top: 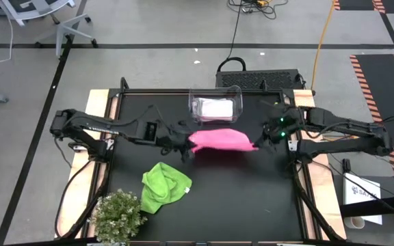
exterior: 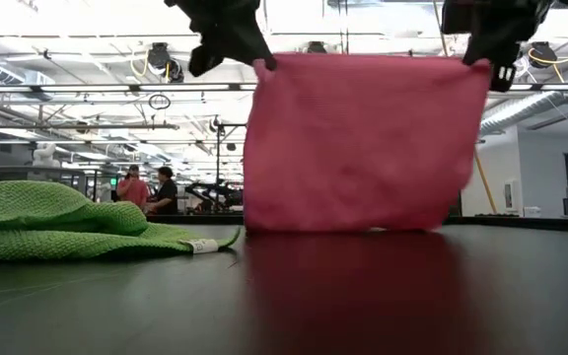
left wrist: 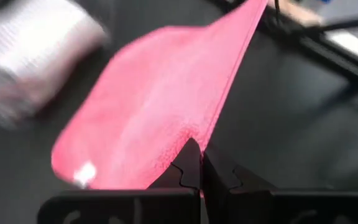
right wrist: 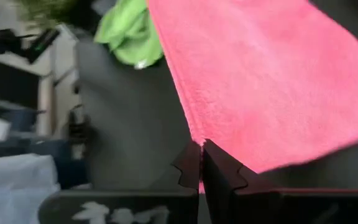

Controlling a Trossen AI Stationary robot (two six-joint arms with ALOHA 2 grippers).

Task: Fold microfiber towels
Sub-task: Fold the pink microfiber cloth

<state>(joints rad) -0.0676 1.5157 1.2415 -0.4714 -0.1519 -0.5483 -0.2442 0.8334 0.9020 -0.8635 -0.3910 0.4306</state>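
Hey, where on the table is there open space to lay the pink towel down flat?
Bare tabletop lies right of the green towel, below the pink towel that the left gripper and right gripper hold. Crowded: the clear bin behind, the plant front-left.

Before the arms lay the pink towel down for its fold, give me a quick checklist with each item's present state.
1. Left gripper shut on a top corner of the pink towel: ok.
2. Right gripper shut on the other top corner: ok.
3. Towel hangs flat between the grippers, top edge taut: ok.
4. Bottom edge at the table: roughly at the surface; actual contact cannot tell.
5. Landing area free: green towel lies apart, toward the plant: ok.
6. Clear bin behind the towel, out of the way: ok.
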